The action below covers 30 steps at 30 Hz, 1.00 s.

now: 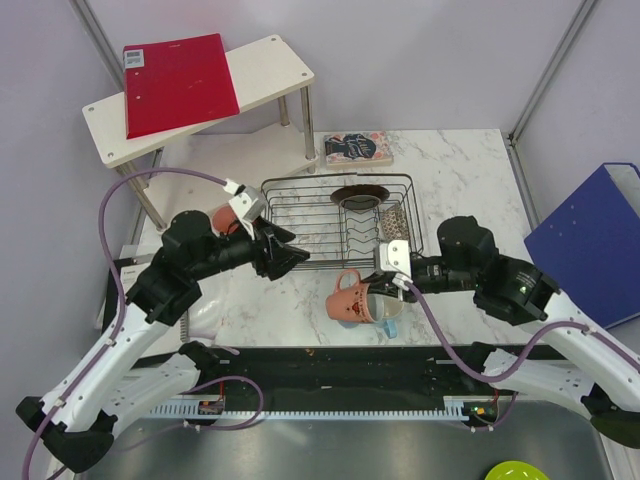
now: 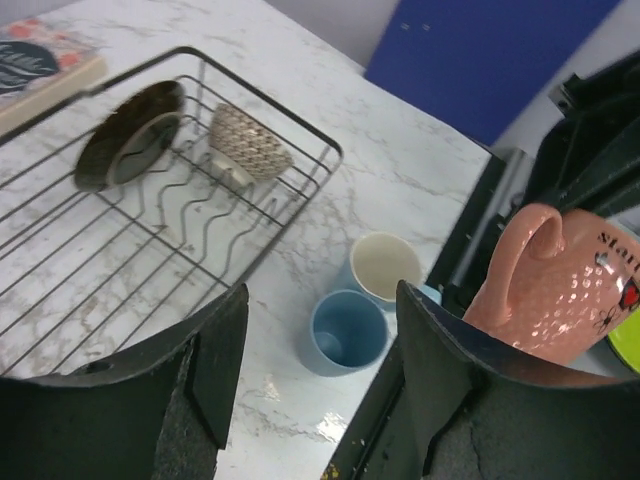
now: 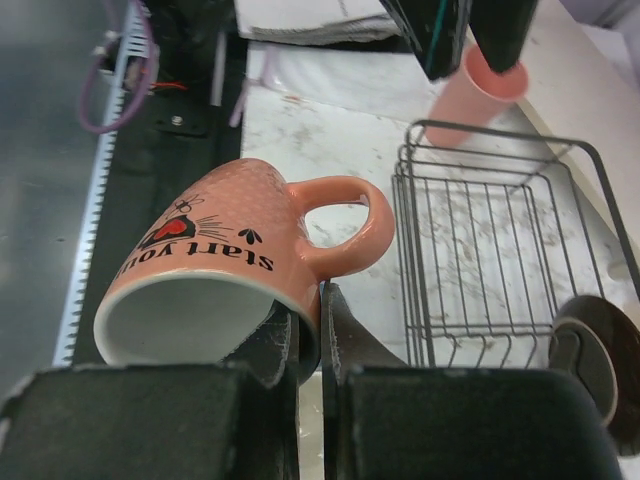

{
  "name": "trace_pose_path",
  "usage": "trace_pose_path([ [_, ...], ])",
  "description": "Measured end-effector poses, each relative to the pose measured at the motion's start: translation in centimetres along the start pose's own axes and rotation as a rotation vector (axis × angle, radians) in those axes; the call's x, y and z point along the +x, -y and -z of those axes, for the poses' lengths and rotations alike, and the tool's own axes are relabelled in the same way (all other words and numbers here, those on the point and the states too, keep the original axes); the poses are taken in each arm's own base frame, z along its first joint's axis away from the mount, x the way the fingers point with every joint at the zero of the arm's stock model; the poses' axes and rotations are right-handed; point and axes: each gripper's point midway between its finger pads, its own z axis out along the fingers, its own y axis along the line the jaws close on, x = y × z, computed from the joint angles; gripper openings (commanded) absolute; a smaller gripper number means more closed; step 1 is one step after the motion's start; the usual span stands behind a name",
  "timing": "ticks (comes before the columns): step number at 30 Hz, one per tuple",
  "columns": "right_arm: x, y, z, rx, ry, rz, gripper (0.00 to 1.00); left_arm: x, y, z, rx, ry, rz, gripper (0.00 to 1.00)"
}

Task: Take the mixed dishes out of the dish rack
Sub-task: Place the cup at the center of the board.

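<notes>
The dark wire dish rack [image 1: 300, 215] stands mid-table, with a dark red-brown plate [image 1: 360, 195] and a red-speckled bowl [image 1: 395, 222] at its right end. My right gripper [image 3: 318, 300] is shut on the rim of a pink mug [image 3: 220, 250] tilted in the air just in front of the rack. Under it on the marble stand a blue cup [image 2: 345, 330] and a light-blue mug with a cream inside [image 2: 385, 265]. A salmon tumbler [image 3: 470, 95] stands left of the rack. My left gripper [image 2: 320, 300] hangs open and empty at the rack's front left corner.
A white two-tier shelf [image 1: 270, 65] with a red folder [image 1: 180, 85] stands at the back left. A book [image 1: 357, 148] lies behind the rack. A blue binder [image 1: 600, 240] lies at the right edge. A lime-green dish [image 1: 515, 470] is at the near right.
</notes>
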Motion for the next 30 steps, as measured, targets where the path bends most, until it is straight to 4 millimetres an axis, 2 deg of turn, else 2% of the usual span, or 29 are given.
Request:
trace_pose_path([
  [6, -2.6, -3.5, 1.2, -0.166, 0.083, 0.018, 0.0, 1.1, 4.0, 0.2, 0.244, -0.057, -0.033, 0.73],
  [12, -2.6, -5.1, 1.6, -0.233, 0.089, 0.005, 0.0, 1.5, 7.8, 1.1, 0.493, -0.086, -0.046, 0.78],
  [15, -2.5, -5.6, 1.6, -0.253, 0.084, 0.008, 0.0, 1.0, 9.6, 2.3, 0.611, -0.078, -0.072, 0.78],
  [22, -2.0, -6.1, 0.8, -0.292, 0.061, 0.013, 0.0, 0.2, 11.7, 3.6, 0.777, -0.053, -0.124, 0.75],
  [30, -0.9, -6.6, -1.1, -0.348, 0.012, -0.001, 0.0, 1.3, 11.3, 1.8, 0.85, -0.124, -0.065, 0.71],
])
